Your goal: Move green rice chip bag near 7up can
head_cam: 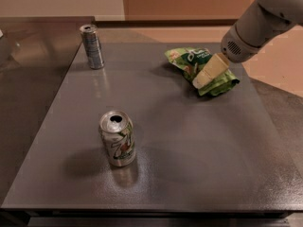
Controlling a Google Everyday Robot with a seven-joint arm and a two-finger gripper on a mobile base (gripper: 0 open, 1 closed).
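1. Desk (pixel 189 164): dark grey, slightly shiny top, fills most of the view. Its near edge runs along the bottom and its far edge meets a strip of tan floor.

2. My arm (pixel 265 22): pale grey, rounded casing. It comes in over the far right corner of the desk and slants down toward the middle.

3. Green rice chip bag (pixel 187 58): crinkled light-green foil with a darker panel and white lettering. It lies flat near the right edge, toward the far right corner. It is well apart from the 7up can, which stands diagonally across the desk from it.

4. My gripper (pixel 199 82): cream-coloured. It is tilted down and to the left over the middle of the bag, with the tip at the bag's surface. I cannot tell whether it is parted or clamped on the foil.

5. 7up can (pixel 118 141): silver-white with a green and red logo, and the top is opened. It stands upright left of centre, toward the near edge.

6. Slim can (pixel 93 46): plain silver-grey. It stands upright at the far left corner, well apart from both other items.
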